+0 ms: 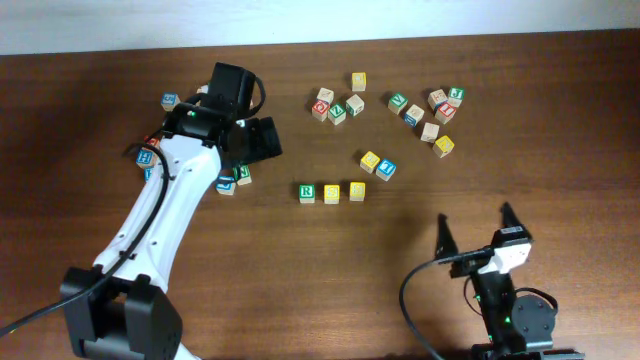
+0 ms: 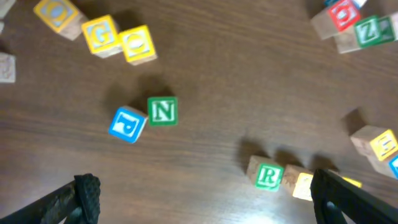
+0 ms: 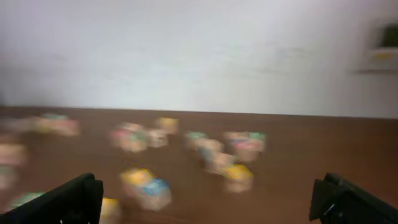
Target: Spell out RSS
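Item: RSS row, three cubes on the surface (image 1: 560, 180).
Position: mid-surface, in one line and close beside one another. R (image 1: 307, 192) is at the left, middle cube (image 1: 332, 192) and end cube (image 1: 357, 190) are both yellow.
Lettering: R is plain, the middle reads S, the end letter is too small to tell.
Left jaws: spread, empty, above N (image 2: 163, 111), left of the row.
Right jaws: spread, empty, well apart from all cubes.
Step, as judged: word not yet finished; the right jaws are on their way to grasp a cube.
Handling advice: raise the left arm straight up and avoid brushing R. Nudge the end cube only if it sits crooked.
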Available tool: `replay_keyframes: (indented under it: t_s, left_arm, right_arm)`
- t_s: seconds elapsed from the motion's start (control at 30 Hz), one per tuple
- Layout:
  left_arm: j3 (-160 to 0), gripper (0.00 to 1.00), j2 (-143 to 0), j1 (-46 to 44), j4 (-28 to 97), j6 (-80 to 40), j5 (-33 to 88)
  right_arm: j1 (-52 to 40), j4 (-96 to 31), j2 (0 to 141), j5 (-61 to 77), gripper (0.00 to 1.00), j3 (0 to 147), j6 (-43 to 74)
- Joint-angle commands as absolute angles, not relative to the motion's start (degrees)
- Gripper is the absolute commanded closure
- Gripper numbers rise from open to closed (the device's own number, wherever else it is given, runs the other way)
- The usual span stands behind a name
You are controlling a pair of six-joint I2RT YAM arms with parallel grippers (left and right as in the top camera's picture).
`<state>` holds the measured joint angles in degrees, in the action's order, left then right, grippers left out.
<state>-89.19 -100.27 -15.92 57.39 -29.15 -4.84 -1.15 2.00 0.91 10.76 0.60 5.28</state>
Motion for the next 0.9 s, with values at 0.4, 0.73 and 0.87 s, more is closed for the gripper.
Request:
replay_keyframes:
  t_s: [0.4,0.73,0.87]
  left_arm:
    - [-88.9,0.01,-98.5,-15.5,58.0,-28.8,-5.8]
    - [-88.9,0.01,-98.5,-15.5,58.0,-28.8,-5.8]
    - [-88.9,0.01,-98.5,-15.5,58.0,-28.8,-5.9]
  right_arm:
    - [-1.5,43.8,1.0,30.2,0.02,10.1,31.5]
    - [-1.5,-0.3,14.6,38.2,0.02,42.2,9.2]
    - [-1.5,-11.6,26.0,43.9,0.02,52.3,7.3]
